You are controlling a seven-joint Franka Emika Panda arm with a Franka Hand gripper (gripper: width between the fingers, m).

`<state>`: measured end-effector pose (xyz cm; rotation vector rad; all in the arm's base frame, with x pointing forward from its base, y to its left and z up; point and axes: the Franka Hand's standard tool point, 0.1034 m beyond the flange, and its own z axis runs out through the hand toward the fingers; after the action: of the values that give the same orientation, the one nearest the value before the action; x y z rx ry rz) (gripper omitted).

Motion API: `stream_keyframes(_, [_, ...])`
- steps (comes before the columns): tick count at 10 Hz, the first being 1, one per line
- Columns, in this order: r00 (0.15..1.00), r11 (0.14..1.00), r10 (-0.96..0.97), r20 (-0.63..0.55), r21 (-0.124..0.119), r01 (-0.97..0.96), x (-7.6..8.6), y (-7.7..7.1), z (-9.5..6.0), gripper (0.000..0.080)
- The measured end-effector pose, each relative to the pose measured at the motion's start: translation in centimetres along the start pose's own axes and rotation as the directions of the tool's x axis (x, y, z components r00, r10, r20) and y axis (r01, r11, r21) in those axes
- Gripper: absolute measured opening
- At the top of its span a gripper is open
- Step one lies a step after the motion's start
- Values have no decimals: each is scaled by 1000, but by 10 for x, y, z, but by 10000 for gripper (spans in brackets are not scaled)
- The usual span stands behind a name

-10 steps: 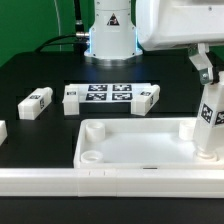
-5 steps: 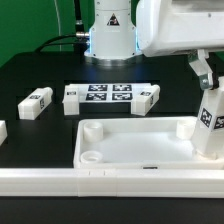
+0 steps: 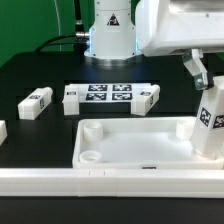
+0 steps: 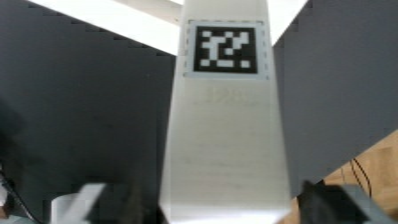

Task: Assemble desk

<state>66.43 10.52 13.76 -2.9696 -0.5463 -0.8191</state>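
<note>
The white tabletop (image 3: 130,160) lies rim-up at the front of the black table, with round sockets in its corners. A white leg (image 3: 210,125) with a square tag stands upright in the corner on the exterior view's right. My gripper (image 3: 205,78) straddles the top of that leg. In the wrist view the leg (image 4: 228,120) fills the middle. My gripper (image 4: 210,200) is closed, and the leg is held between the fingers (image 4: 86,200).
The marker board (image 3: 108,94) lies behind the tabletop with a loose leg at each end (image 3: 71,97) (image 3: 148,98). Another leg (image 3: 36,102) lies at the exterior view's left. A long white rail (image 3: 100,180) runs along the front edge.
The jaws have stayed closed on the upright leg. The leg stays standing in its corner socket.
</note>
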Motion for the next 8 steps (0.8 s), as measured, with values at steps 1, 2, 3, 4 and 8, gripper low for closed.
stream_keyframes(1, [1000,1000,0,0,0,0,0,0,0,509])
stream_keyframes(2, [1000,1000,0,0,0,0,0,0,0,620])
stream_keyframes(3, [1000,1000,0,0,0,0,0,0,0,642])
stream_keyframes(4, [1000,1000,2,2,1,-2,0,-1,-1,642])
stream_keyframes(8, [1000,1000,-1,15,-1,1,12,6,-22,649])
